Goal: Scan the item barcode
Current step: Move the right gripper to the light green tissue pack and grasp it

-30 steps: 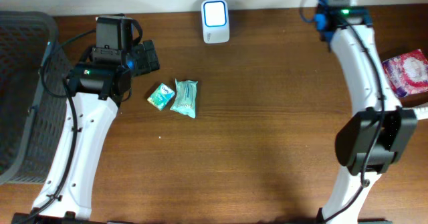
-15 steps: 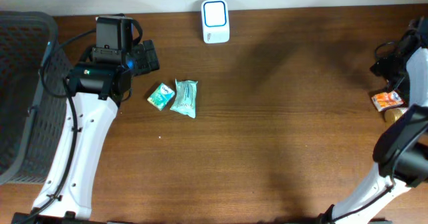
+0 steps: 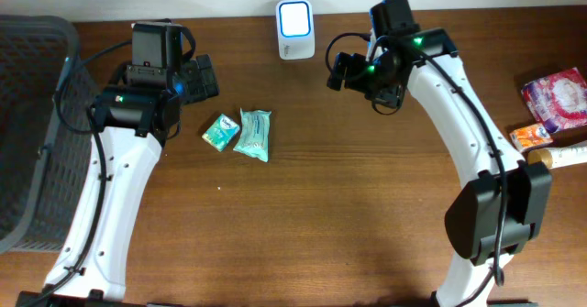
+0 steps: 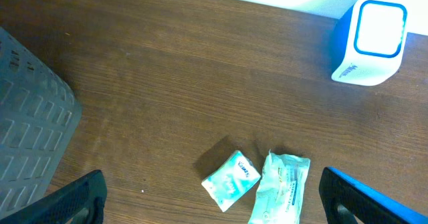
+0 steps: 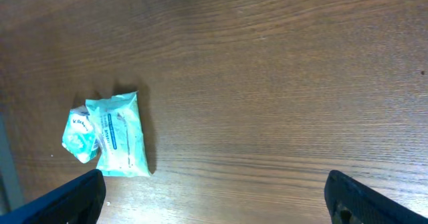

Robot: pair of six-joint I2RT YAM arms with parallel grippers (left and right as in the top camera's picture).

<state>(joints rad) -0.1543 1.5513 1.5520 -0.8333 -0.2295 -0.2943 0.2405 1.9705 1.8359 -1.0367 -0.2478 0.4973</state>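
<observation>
Teal packets, two, lying flat on the brown wooden table (image 3: 367, 206), left of centre.
- Larger teal packet (image 3: 253, 134): crinkled soft wrapper with printed label, long side running roughly away from the table's front edge. No barcode legible in any view.
- Smaller teal packet (image 3: 220, 131): squarish, turned at an angle, touching or just beside the larger one on its left. Print too small to read.
- Both also seen low in the left wrist view and at lower left in the right wrist view; neither touched by any finger.

Scanner (image 3: 295, 29): white body with blue trim and bright window, standing at the far edge of the table, well apart from the packets.

Left gripper (image 3: 204, 76): poised above the table between basket and packets, near the packets but clear of them. Jaws spread wide, nothing between them; dark fingertips (image 4: 73, 200) at the two lower corners of the left wrist view.

Right gripper (image 3: 341, 69): just right of the scanner, aimed toward the packets, well apart from them. Jaws spread wide, empty; fingertips (image 5: 364, 197) at the lower corners of the right wrist view, bare wood between.

Other stock:
- Grey mesh basket (image 3: 27, 115), left edge of the table.
- Pink packet (image 3: 557, 98), right edge.
- Small orange box (image 3: 531, 137), just below the pink packet.
- Pale tube (image 3: 569, 153), partly cut off by the frame, beside the orange box.
</observation>
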